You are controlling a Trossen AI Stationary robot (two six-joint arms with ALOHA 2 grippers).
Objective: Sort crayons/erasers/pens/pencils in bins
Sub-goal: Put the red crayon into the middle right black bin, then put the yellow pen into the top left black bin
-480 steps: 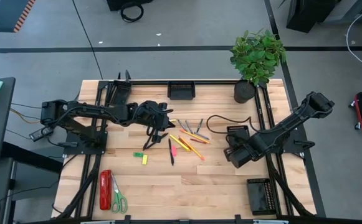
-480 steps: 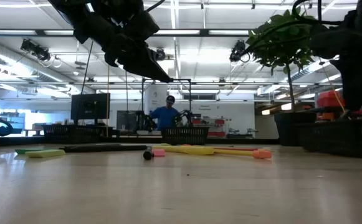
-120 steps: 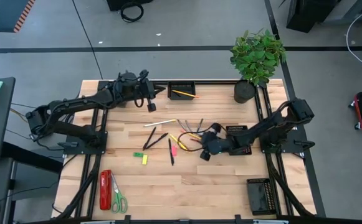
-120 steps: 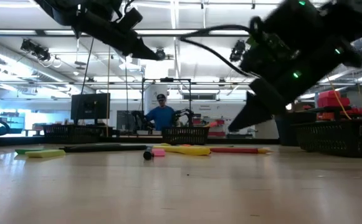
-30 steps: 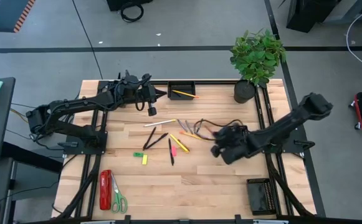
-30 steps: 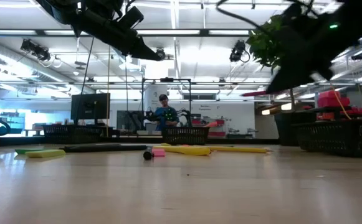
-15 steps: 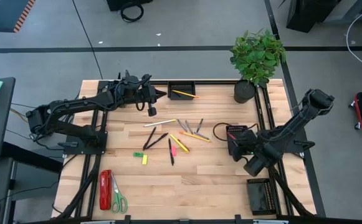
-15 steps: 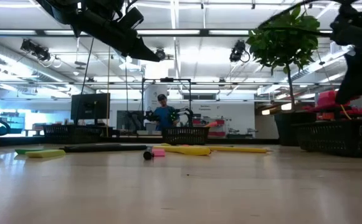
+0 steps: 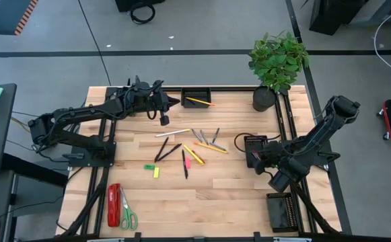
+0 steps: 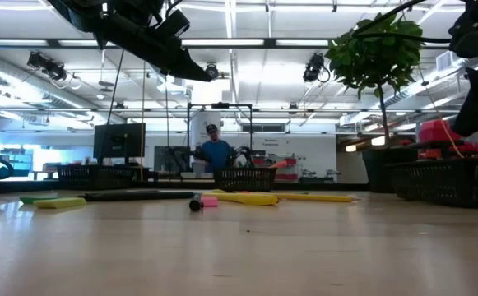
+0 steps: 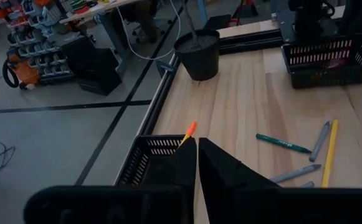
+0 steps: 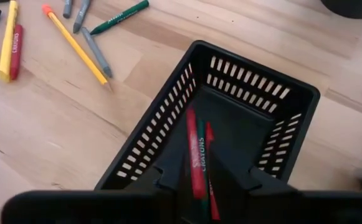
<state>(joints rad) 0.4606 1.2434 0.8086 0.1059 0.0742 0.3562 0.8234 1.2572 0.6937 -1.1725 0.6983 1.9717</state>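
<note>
1. The right gripper [image 9: 280, 180] hangs near the table's right edge, over the near end of the black mesh bin [image 12: 243, 118] that sits mid-right. Its fingers stand apart with nothing between them.
2. Crayons [image 12: 196, 155], red and green, lie lengthwise inside that bin, clear of its walls.
3. The left gripper [image 9: 171, 102] hovers at the far edge of the table, just beside the back bin [image 9: 196, 98]. Its two fingers are pressed together, holding nothing.
4. One orange-tipped pencil [image 9: 198, 102] lies slantwise in the back bin, its tip reaching the rim.
5. A loose scatter fills the table's middle: grey and green crayons [image 12: 118, 17], a long yellow pencil [image 12: 76, 45], dark pens [image 9: 161, 149], and small neon erasers [image 9: 156, 172].
6. A third bin [image 9: 280, 211] stands at the near right corner.
7. The near half of the wooden table [image 9: 208, 208] is open board, except for a red stapler [image 9: 114, 205] and scissors [image 9: 127, 216] by the near left edge.
8. A plant pot [image 9: 264, 99] occupies the far right corner.
</note>
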